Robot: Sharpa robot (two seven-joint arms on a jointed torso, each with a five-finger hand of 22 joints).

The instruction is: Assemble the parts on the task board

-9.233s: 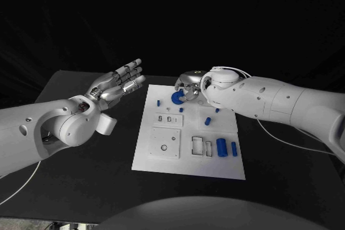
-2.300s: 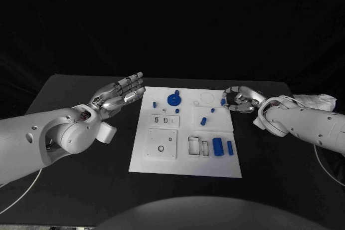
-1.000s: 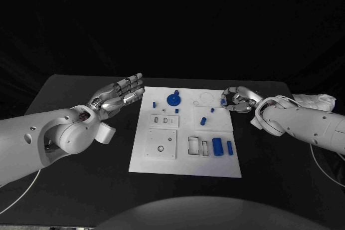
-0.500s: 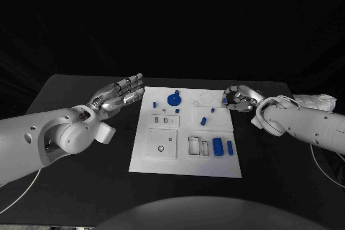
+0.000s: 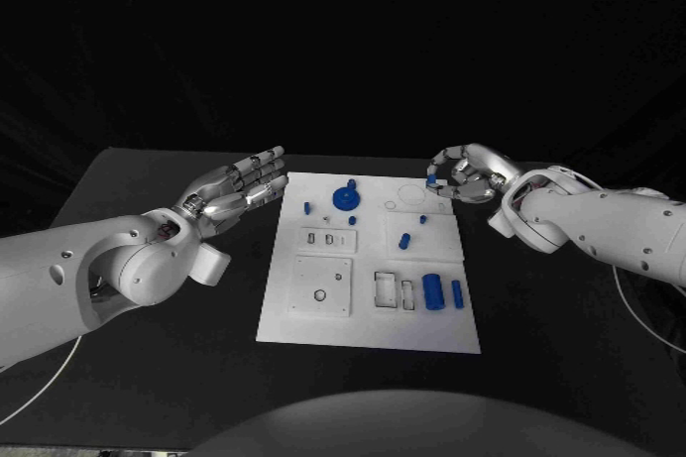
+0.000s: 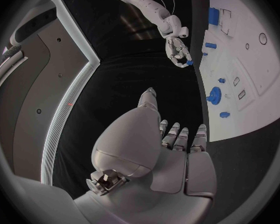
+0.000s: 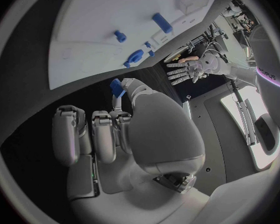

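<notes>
Left hand hovers flat with fingers apart, holding nothing, off the left edge of the task board over the counter; fine parked there, clear of the work. Board mid-counter: round blue part at far centre, blue cylinder near right. Right hand raised off the far right corner, palm toward the board, small blue peg pinched at the fingertips. My read: carrying to insert. Align the peg upright over its hole before lowering, go slow, release only once seated.
</notes>
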